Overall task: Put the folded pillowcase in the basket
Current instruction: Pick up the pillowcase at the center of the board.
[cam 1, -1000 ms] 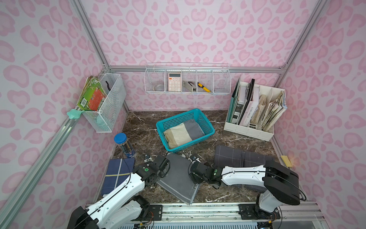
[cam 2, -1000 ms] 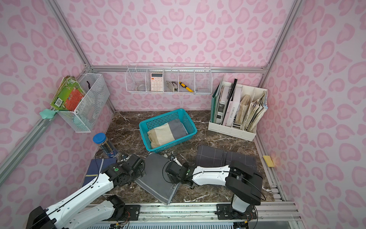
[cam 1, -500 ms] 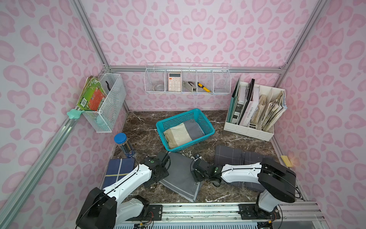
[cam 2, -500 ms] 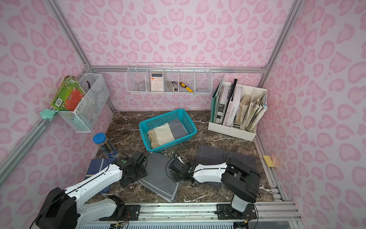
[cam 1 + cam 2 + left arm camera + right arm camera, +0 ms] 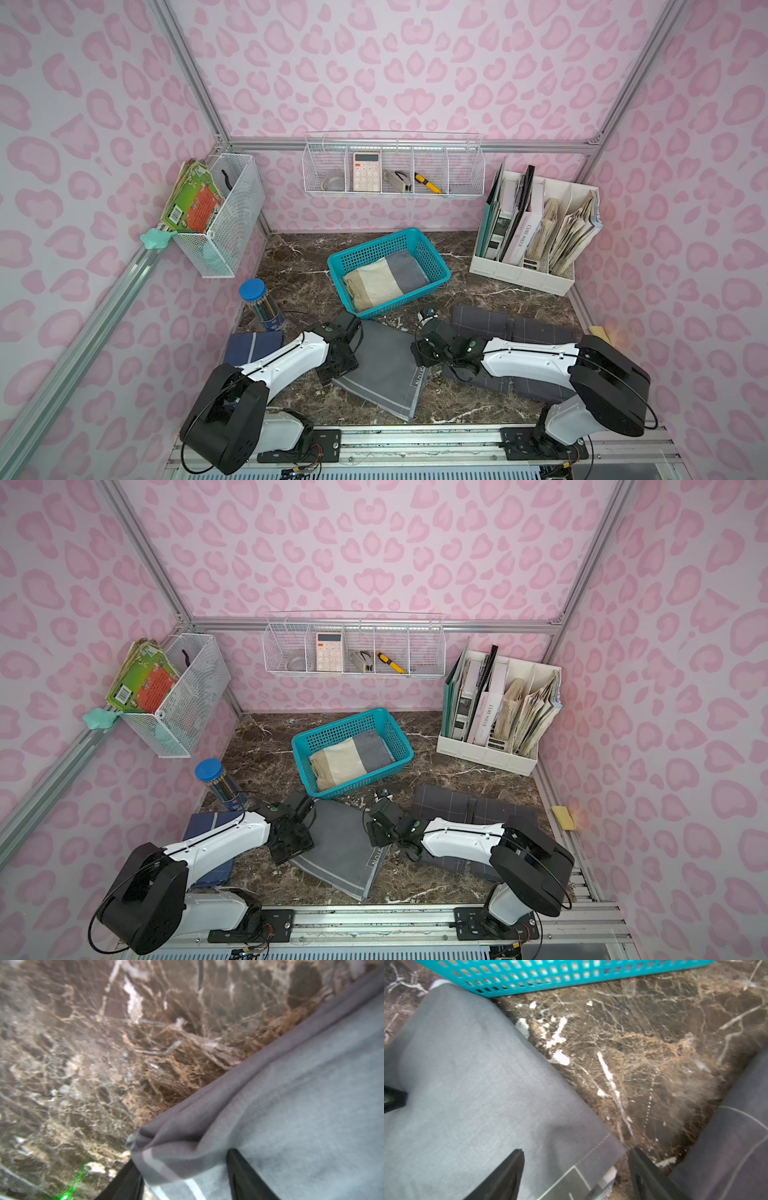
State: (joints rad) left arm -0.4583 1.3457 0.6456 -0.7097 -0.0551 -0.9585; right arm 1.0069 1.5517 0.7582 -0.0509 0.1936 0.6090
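The folded grey pillowcase (image 5: pixel 382 365) lies flat on the tabletop (image 5: pixel 299 266) between the two arms, its far corner against the near wall of the teal basket (image 5: pixel 401 300). It is not yet in the basket, where a beige and a grey cloth (image 5: pixel 382 282) are already laid. The step in hand is judged to be the two-sided grasp. The left claw (image 5: pixel 182 1167) is set astride the left edge at a middling width, with cloth bunched between its fingers; whether that cloth is truly clamped cannot be told. The right claw (image 5: pixel 575 1167) is held wide over the opposite corner, one finger above the cloth and one above bare marble. For a good grasp, all layers should be taken at both edges, not the top ply alone, and both claws should be closed before any lift is made. The lift should be kept level and taut so that the fold is preserved, and the near rim cleared without the basket being pushed.
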